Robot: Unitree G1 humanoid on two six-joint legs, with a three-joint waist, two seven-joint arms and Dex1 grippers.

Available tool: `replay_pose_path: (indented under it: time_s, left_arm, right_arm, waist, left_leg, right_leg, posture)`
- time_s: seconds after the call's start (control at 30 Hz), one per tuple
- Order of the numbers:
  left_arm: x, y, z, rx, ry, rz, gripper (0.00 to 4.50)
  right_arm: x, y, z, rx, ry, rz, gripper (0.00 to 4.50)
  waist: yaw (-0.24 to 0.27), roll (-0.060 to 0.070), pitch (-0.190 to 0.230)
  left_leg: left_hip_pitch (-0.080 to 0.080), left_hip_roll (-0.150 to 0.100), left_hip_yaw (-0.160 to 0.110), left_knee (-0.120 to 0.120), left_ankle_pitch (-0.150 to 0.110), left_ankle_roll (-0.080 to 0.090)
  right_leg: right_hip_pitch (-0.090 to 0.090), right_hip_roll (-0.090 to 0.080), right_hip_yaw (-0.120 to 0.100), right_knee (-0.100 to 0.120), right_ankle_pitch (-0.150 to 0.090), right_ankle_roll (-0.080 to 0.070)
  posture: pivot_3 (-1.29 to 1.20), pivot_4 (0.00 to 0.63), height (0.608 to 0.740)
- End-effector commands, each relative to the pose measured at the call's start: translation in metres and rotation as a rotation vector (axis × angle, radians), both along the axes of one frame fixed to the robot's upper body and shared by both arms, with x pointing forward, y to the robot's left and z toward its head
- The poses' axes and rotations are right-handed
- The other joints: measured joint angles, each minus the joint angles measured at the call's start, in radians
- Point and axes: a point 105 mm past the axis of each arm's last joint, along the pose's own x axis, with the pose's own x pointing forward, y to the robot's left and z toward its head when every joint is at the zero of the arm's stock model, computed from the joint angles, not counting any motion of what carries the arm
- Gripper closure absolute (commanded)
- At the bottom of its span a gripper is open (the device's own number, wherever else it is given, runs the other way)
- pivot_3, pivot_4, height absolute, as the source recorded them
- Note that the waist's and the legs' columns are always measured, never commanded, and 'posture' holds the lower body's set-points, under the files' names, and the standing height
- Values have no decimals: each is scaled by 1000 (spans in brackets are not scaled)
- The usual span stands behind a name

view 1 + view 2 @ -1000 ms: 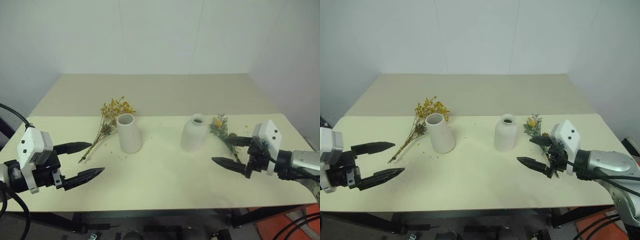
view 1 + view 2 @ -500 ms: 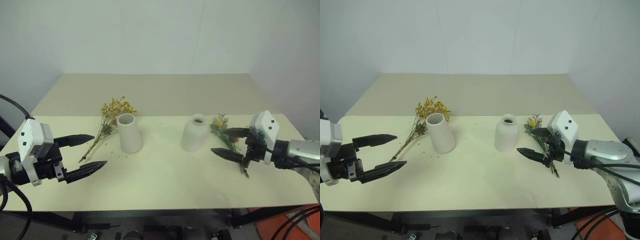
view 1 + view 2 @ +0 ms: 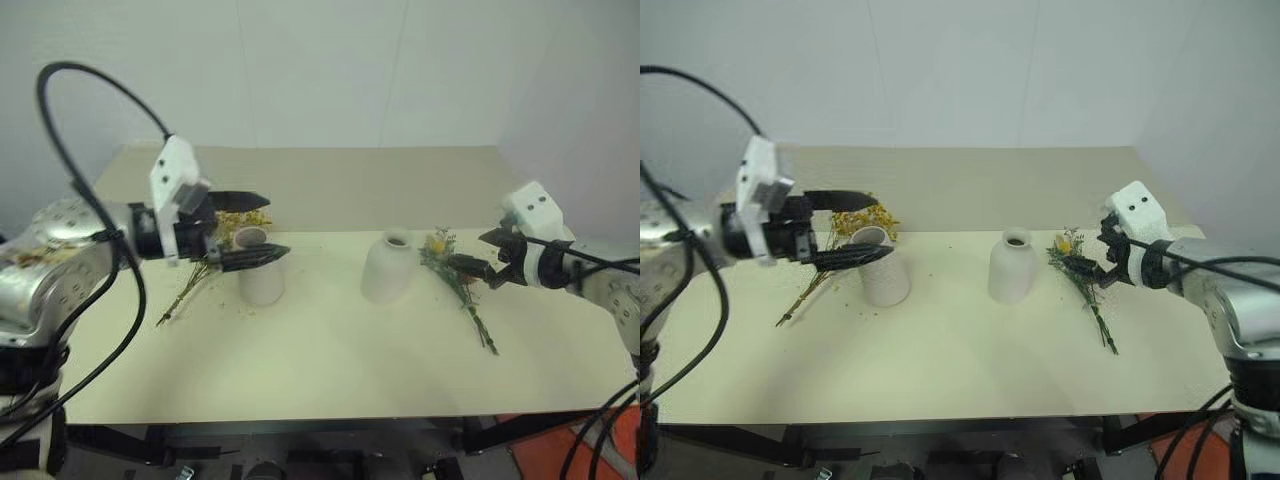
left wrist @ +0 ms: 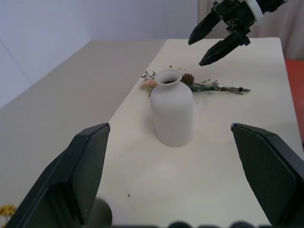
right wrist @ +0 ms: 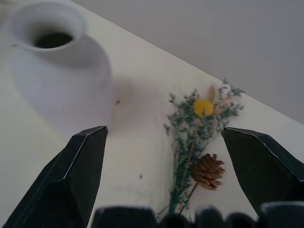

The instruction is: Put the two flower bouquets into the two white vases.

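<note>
Two white vases stand on the cream table (image 3: 330, 370), well apart from each other. The tall tapered vase (image 3: 260, 275) is on the robot's left side, and the squat bottle-shaped vase (image 3: 388, 268) with a narrow neck is nearer to the right side.

Beside the tall vase, on its left, the mustard-yellow bouquet (image 3: 205, 262) lies flat on the table, with its blossoms toward the far edge and its brown stems pointing to the near left. The green bouquet (image 3: 452, 275) with a yellow ball, a pinkish plume and a small pine cone lies flat just to the right of the squat vase; its stem runs toward the near right.

The left gripper (image 3: 262, 228) hovers above the mouth of the tall vase, its two black fingers spread wide and holding nothing. The right gripper (image 3: 478, 253) hovers over the middle of the green bouquet, also spread wide and empty; whether a fingertip touches the sprigs I cannot tell. In the left wrist view the right gripper (image 4: 209, 42) is seen above the green bouquet (image 4: 209, 85), behind the squat vase (image 4: 172, 114).
</note>
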Motion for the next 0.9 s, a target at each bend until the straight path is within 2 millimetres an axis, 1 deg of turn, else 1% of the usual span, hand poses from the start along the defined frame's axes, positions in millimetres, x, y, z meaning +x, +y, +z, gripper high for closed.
replay_pose_path:
  time_s: [0.03, 0.1, 0.23, 0.4, 0.67, 0.8, 0.9]
  left_arm:
    - [8, -14, 11, 45, -11, -64, 24]
    - [13, -24, 16, 58, 1, -97, 24]
    - [21, -40, 20, 84, 31, -138, 24]
    - [29, -61, 20, 116, 85, -155, 24]
    - [30, -91, 18, 148, 107, -238, 24]
    - [28, -101, 15, 162, 121, -264, 24]
    - [26, -103, 12, 169, 126, -271, 24]
  right_arm:
    - [4, -7, 3, -3, 34, -62, 0]
    - [8, -9, 0, -22, 61, -89, 0]
    - [13, -14, -6, -38, 126, -128, 0]
    - [14, -28, -22, -104, 259, -193, 0]
    - [17, -35, -45, -109, 413, -184, 0]
    - [17, -34, -56, -121, 472, -151, 0]
    - [16, -33, -64, -129, 506, -128, 0]
  waist:
    - [0, 0, 0]
    - [1, 0, 0]
    - [-2, 0, 0]
    - [-2, 0, 0]
    - [-5, 1, 1]
    - [-9, 2, 1]
    - [-15, 2, 1]
  left_leg:
    - [0, 0, 0, 0, 0, 0]
    - [-2, 0, 0, 0, 0, 0]
    - [-3, -1, 0, 0, -1, 2]
    - [-3, -1, 0, 1, -1, 2]
    - [-3, -1, 0, 1, -1, 2]
    - [-3, -1, 0, 1, -1, 2]
    - [-3, -1, 0, 1, -1, 2]
  right_leg:
    - [0, 0, 0, 0, 0, 0]
    - [-1, 0, 0, -1, 0, 0]
    - [-2, 0, 0, -1, 0, 0]
    - [-2, 0, 0, -1, 0, 0]
    - [-2, -1, 0, 0, 0, 1]
    - [-3, -1, 1, 0, 0, 1]
    - [-3, -1, 1, 0, 0, 1]
  posture:
    - [0, 150, 740]
    - [0, 150, 740]
    - [0, 150, 740]
    - [0, 150, 740]
    - [0, 150, 740]
    - [0, 150, 740]
    - [0, 150, 740]
